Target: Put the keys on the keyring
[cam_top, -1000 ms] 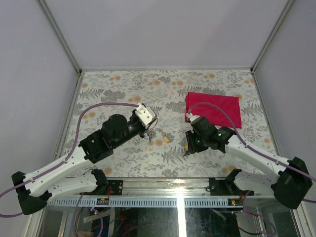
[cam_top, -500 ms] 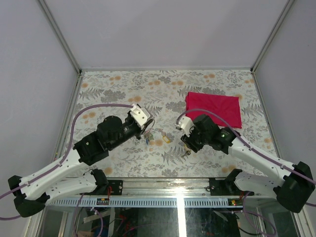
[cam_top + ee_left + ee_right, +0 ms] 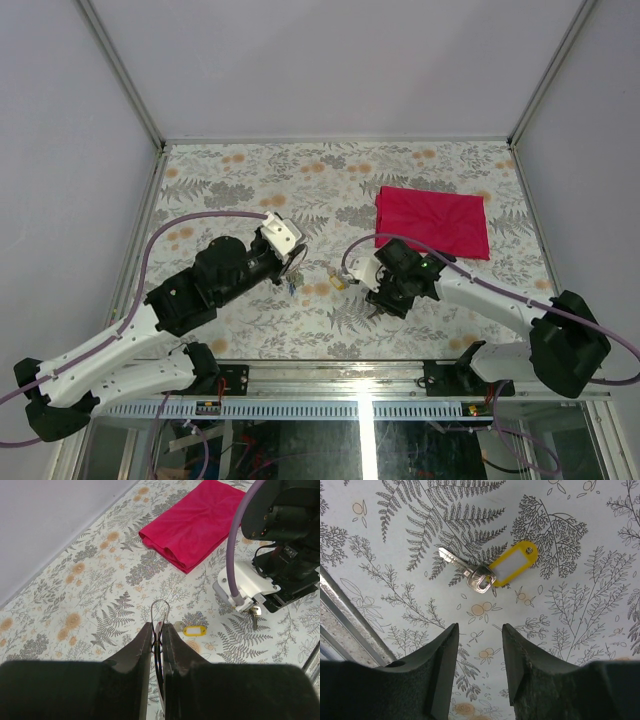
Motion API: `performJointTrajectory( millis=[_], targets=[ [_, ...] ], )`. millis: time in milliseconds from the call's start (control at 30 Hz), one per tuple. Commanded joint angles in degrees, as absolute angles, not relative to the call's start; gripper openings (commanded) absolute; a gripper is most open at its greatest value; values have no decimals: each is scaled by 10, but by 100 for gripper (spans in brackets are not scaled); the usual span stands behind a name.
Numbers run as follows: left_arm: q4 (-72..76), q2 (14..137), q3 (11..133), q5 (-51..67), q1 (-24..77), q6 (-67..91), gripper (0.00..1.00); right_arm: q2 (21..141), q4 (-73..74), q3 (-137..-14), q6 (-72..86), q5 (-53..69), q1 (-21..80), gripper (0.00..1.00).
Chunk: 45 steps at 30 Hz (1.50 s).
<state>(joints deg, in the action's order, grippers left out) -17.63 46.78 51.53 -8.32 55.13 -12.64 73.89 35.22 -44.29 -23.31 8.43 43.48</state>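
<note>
Keyring (image 3: 160, 601) pinched in left tool (image 3: 156, 628) | right tool (image 3: 479, 630) spread over yellow-tagged key (image 3: 487, 573)

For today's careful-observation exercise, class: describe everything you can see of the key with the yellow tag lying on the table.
The key is small, silver and looks like metal. Its blade points up and to the left in the right wrist view. Its head joins a yellow plastic tag with a pale label window. It lies flat on the fern-patterned table, apart from other things. Nothing touches it: the right hand is close by, open and empty.
</note>
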Motion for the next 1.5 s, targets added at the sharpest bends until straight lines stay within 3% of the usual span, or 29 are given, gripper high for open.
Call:
performJointTrajectory(
  millis=[0,567,1033,1467],
  targets=[
    [-165,460,534,-98,550,-121,0,754,317,-449,-253,84,433,46],
    [-168,466,539,-99,550,-126,0,810,256,-428,-269,90,430,39],
    [-169,464,537,-105,549,-127,0,810,228,-416,-257,104,425,1],
    [-167,456,542,-100,549,-109,0,665,235,-440,-209,173,425,0]
  ],
)
